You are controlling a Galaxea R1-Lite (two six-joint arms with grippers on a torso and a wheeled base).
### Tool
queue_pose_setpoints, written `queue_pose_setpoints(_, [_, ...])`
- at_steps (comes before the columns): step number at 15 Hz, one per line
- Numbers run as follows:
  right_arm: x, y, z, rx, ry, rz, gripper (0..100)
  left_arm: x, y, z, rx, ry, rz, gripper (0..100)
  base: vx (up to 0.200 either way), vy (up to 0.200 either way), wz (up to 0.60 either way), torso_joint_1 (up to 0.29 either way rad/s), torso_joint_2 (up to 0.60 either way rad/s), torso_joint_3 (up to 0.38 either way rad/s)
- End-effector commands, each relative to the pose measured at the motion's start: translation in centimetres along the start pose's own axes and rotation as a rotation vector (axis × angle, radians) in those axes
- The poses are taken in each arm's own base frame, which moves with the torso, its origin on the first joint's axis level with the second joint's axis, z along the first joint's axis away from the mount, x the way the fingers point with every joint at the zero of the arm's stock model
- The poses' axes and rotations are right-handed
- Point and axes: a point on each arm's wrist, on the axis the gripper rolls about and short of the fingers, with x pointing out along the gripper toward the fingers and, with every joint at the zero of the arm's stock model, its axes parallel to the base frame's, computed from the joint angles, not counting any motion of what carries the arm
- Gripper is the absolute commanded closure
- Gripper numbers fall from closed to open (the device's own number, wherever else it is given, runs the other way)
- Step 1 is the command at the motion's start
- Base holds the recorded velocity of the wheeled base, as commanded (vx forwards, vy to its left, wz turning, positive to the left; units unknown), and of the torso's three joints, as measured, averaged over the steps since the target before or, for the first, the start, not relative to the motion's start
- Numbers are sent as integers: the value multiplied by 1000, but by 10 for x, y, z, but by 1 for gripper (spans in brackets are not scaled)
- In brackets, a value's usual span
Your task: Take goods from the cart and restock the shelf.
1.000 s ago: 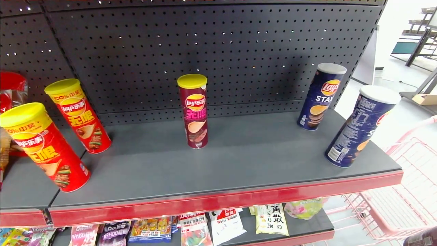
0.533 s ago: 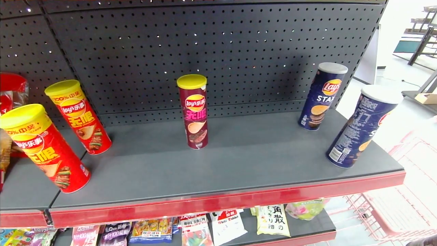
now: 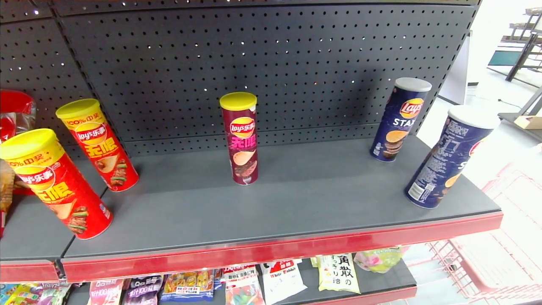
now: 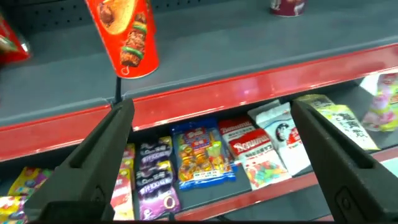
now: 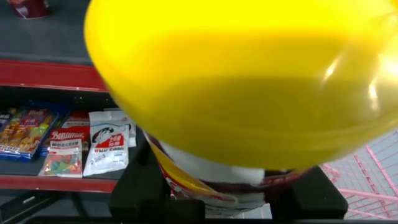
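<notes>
Most of the yellow-lidded can (image 5: 242, 81) is hidden behind its own lid in the right wrist view; only a strip of label is seen beneath it, and the print cannot be made out. The can is pinched at its body between the dark fingers (image 5: 146, 186) of the right gripper (image 5: 224, 202), whose tips are covered by it. It is held out in front of the shelf (image 3: 279, 250), with the snack packets (image 5: 102, 146) of the lower tier to one side and the pink cart (image 5: 373, 186) to the other. In the head view the cart is cut off at the lower corner, and its contents cannot be told. The left gripper (image 4: 214, 168) is seen low before the red front edge, its fingers (image 4: 93, 168) spread wide and gripping nothing. The front red can (image 4: 127, 37) is cut off above them. On the grey board, wide bare stretches are left either side of the maroon can (image 3: 241, 140), towards the rear red can (image 3: 97, 144) and the rear blue can (image 3: 398, 118). The front blue can (image 3: 449, 156) is set close to the front edge and the right end.
</notes>
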Motion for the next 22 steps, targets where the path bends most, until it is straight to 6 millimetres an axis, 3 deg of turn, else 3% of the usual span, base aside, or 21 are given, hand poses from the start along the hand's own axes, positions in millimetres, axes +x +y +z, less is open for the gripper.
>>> queue_pose_setpoints(1, [2,1,-7,10,21,2,100,-1,3,45,-45,-34,-11,0,0,0,0,0,0,0])
queue_pose_setpoints(2, [3,1,-13,13,43,1,100,21,10,111,-190,-2,-34,0,0,0,0,0,0,0])
queue_pose_setpoints(3, [4,2,-17,13,49,3,100,31,12,143,-190,-19,-105,0,0,0,0,0,0,0])
queue_pose_setpoints(4, [6,2,-20,13,50,3,100,52,13,154,-92,30,-170,0,0,0,0,0,0,0])
queue_pose_setpoints(6, [8,2,-27,13,46,0,100,92,15,159,-34,115,-239,0,0,0,0,0,0,0])
queue_pose_setpoints(8, [8,2,-26,15,39,5,100,128,9,162,-44,135,-418,0,0,0,0,0,0,0])
queue_pose_setpoints(13, [8,3,-27,15,41,10,100,226,0,146,47,99,-634,0,0,0,0,0,0,0])
queue_pose_setpoints(17, [8,2,-26,13,40,1,100,273,-26,142,54,109,-731,0,0,0,0,0,0,0])
queue_pose_setpoints(22, [8,2,-26,13,40,-6,100,309,-32,127,88,113,-717,0,0,0,0,0,0,0])
